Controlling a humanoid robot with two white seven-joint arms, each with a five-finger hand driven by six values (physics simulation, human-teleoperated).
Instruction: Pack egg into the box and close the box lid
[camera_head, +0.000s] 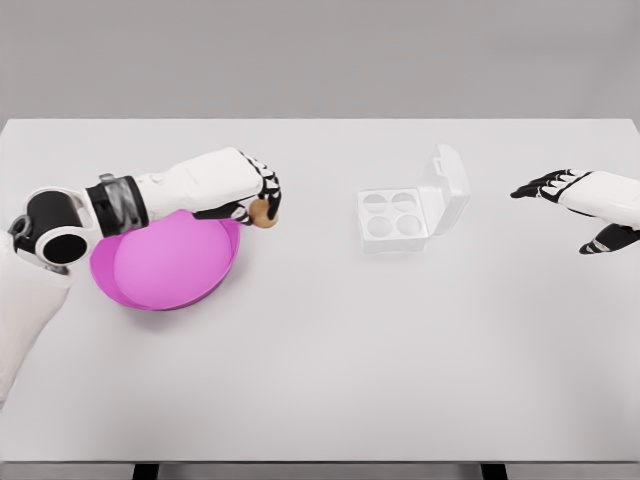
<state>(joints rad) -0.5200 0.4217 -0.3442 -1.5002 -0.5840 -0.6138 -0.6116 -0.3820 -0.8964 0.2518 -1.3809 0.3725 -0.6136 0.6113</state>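
Counter (320, 380): white, its near edge lying closest to the camera, carrying everything.
Bowl (165, 262): pink, sitting toward the counter's left edge, looking bare inside.
Left hand (258, 200): hanging over the bowl's right rim, fingers curling around the egg.
Egg (263, 212): brown, sitting in the left hand's fingertips, just past the bowl rim, above the counter.
Egg axis: too much hidden by fingers, cannot tell which way it is pointing.
Box (392, 218): white, four cups, all showing unfilled, sitting right of the counter's middle.
Lid (446, 188): standing open, tilting back toward the right edge, hinge on the box's right side.
Key relation: box lying to the right of the egg-holding hand, well apart, roughly level with it across the counter; open side facing the left hand.
Right hand (575, 205): hovering near the right edge, fingers spreading loose, holding nothing; nearer the lid than the left hand is.
Judgement: egg is needing carrying rightward into a cup; lid-closing probably suiting the right hand.
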